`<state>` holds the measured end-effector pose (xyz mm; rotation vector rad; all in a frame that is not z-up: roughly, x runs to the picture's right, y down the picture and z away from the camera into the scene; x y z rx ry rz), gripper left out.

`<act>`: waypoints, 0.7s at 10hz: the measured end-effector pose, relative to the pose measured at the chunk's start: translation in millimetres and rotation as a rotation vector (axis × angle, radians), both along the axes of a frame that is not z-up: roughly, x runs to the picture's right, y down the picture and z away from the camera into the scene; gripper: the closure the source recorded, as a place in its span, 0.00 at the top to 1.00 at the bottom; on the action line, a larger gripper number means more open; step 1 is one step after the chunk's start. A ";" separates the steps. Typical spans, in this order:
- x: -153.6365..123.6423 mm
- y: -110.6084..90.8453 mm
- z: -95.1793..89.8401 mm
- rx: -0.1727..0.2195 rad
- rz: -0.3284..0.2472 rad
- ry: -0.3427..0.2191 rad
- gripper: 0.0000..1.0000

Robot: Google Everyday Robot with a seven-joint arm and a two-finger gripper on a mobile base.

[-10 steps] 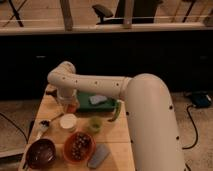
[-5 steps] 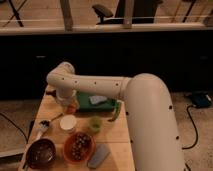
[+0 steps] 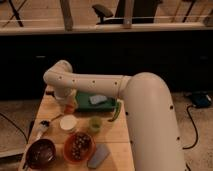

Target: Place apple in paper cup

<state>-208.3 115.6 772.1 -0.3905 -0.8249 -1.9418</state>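
Note:
The apple [image 3: 71, 107] is a small orange-red fruit at my gripper, just behind the paper cup. The paper cup [image 3: 68, 123] is short, white and wide-mouthed, and stands upright and empty in front of the apple. My gripper [image 3: 66, 104] hangs from the white arm's wrist, points down, and sits right at the apple, partly covering its left side. I cannot tell whether it touches the apple.
A small green cup [image 3: 95, 123] stands right of the paper cup. An orange bowl of dark bits [image 3: 79, 146], a dark bowl [image 3: 41, 153] and a grey-blue object [image 3: 98, 155] are at the front. A green tray [image 3: 85, 104], a long green vegetable [image 3: 117, 113] and a white spoon [image 3: 41, 129] lie nearby.

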 end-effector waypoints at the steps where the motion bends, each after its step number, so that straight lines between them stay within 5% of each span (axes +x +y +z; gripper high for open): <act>1: -2.3 1.1 -7.4 -0.002 0.004 -0.001 0.00; 7: -9.1 13.7 -41.3 -0.044 0.044 0.003 0.00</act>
